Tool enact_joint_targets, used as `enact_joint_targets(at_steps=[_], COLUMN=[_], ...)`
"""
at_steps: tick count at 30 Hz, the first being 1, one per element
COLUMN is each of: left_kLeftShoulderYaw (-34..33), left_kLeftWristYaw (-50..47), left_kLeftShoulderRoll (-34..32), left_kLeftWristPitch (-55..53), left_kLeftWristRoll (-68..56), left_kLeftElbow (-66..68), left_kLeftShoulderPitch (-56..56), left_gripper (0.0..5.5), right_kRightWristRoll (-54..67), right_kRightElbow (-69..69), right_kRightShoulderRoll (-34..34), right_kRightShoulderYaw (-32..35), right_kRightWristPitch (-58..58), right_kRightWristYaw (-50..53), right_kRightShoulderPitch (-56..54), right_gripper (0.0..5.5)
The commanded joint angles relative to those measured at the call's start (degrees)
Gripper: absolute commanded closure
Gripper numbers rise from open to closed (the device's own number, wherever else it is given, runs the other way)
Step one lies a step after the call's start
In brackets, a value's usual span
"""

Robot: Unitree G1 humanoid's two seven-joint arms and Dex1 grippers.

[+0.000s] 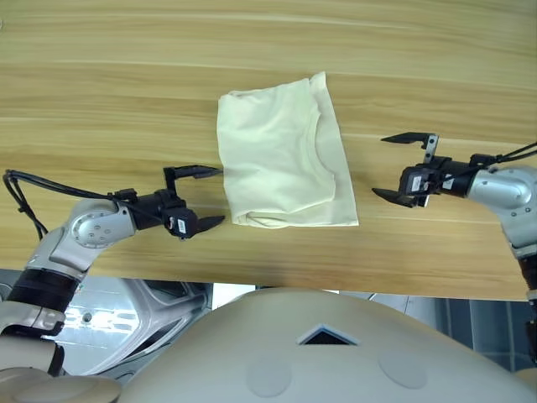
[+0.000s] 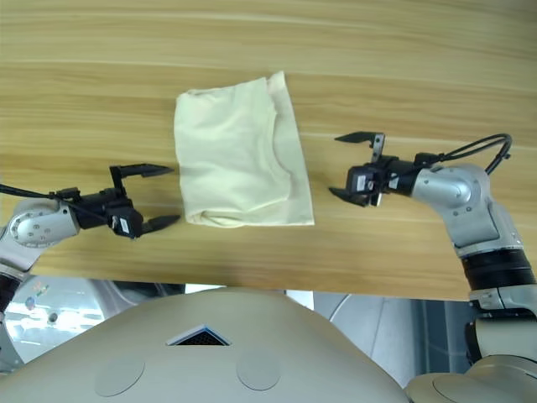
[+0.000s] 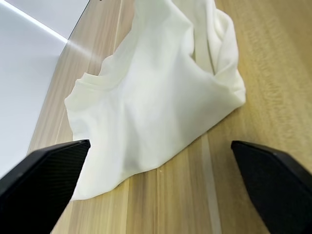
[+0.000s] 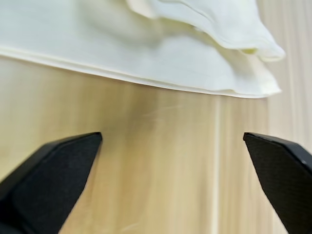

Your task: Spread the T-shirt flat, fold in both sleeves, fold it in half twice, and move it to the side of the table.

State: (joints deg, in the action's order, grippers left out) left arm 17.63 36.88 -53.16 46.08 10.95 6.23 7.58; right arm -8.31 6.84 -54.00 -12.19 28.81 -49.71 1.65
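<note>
Folded pale-yellow T-shirt [image 1: 281, 155] flat on wooden bench [image 1: 101, 101], flanked by left gripper [image 1: 221, 196] and right gripper [image 1: 378, 165], fingers [image 1: 195, 172] wide, empty.

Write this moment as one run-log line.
T-shirt: folded, mid table | left end effector: open, at shirt's left edge | right end effector: open, clear of shirt's right edge | pending: move to side

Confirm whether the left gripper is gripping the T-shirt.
No: the left gripper stands open at the edge of the T-shirt, clamping nothing.
</note>
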Motion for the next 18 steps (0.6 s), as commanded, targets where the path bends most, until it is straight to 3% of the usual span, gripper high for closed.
enact_joint_targets(at_steps=[1,7,18], left_kLeftShoulderYaw=[0.83,0.10,0.17], left_kLeftWristYaw=[1.52,-0.60,-2.69], left_kLeftShoulderRoll=[0.63,3.00,5.00], left_kLeftWristPitch=[-1.31,-1.34,-0.06], left_kLeftWristRoll=[1.82,4.40,6.98], left_kLeftElbow=[-0.58,0.31,0.72], left_kLeftShoulderPitch=[0.68,-1.26,-1.41], left_gripper=[0.10,0.10,0.10], right_kRightWristRoll=[1.35,3.07,-1.82], right_kRightElbow=[-0.77,-1.93,0.88], right_kRightShoulderRoll=[-1.79,-1.62,4.55], right_kRightShoulderYaw=[-2.28,-2.56,-7.01], right_kRightWristPitch=[0.50,0.87,-0.35], right_kRightWristYaw=[-4.70,-5.88,-2.65], right_kRightShoulderPitch=[4.06,5.02,1.00], right_gripper=[0.11,0.11,0.11])
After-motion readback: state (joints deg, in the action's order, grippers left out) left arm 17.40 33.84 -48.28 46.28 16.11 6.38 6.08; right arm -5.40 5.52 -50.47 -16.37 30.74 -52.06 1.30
